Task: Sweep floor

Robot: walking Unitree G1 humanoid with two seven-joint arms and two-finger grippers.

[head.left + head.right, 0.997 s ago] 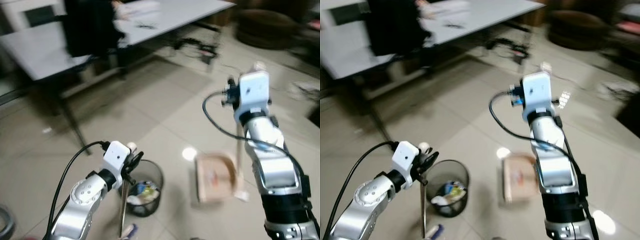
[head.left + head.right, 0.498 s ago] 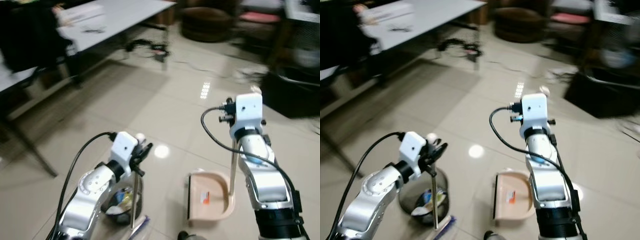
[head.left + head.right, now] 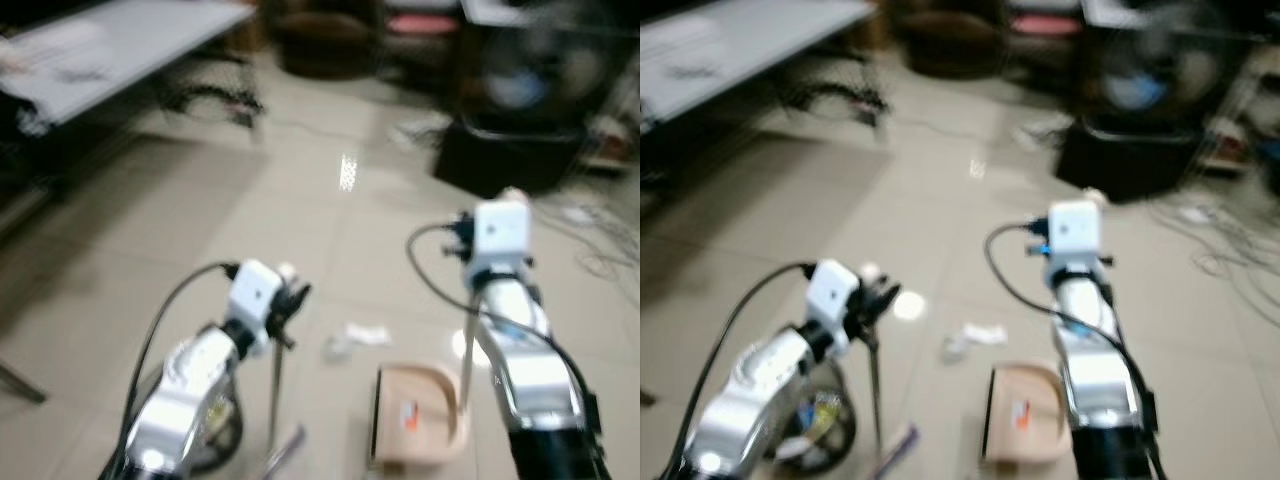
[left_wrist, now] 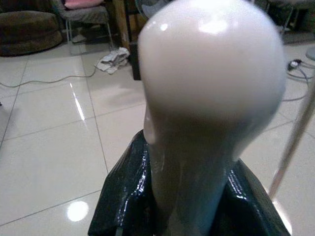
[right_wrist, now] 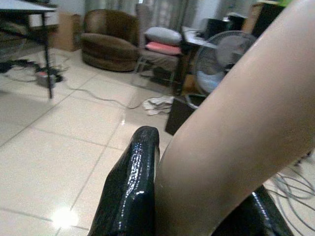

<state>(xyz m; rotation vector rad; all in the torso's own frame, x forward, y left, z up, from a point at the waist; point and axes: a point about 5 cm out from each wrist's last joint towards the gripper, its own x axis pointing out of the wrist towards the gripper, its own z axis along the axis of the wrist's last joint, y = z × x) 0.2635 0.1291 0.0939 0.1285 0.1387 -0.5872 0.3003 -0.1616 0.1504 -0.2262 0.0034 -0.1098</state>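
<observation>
Where the left gripper [image 3: 286,300] closes on the broom handle [image 3: 275,385], its black fingers [image 4: 120,194] press against both sides of the pale rounded knob at the top, and the thin metal shaft drops straight to the floor — the broom head [image 3: 283,452] rests on the tiles beside a wire waste bin [image 3: 820,425] holding some rubbish. The right gripper [image 3: 497,200] is likewise clamped, its fingers [image 5: 130,189] wrapped about the beige upper end of the dustpan handle [image 3: 465,345]. That handle stands upright, and the beige dustpan [image 3: 418,425] sits flat on the floor below it. Just ahead of the pan, between the two arms, lies crumpled white paper [image 3: 357,337] on the glossy tiled floor [image 3: 150,230]. Farther off — blurred — stand a grey table [image 3: 110,50], a fan [image 5: 219,54] and a brown armchair [image 5: 106,39].
</observation>
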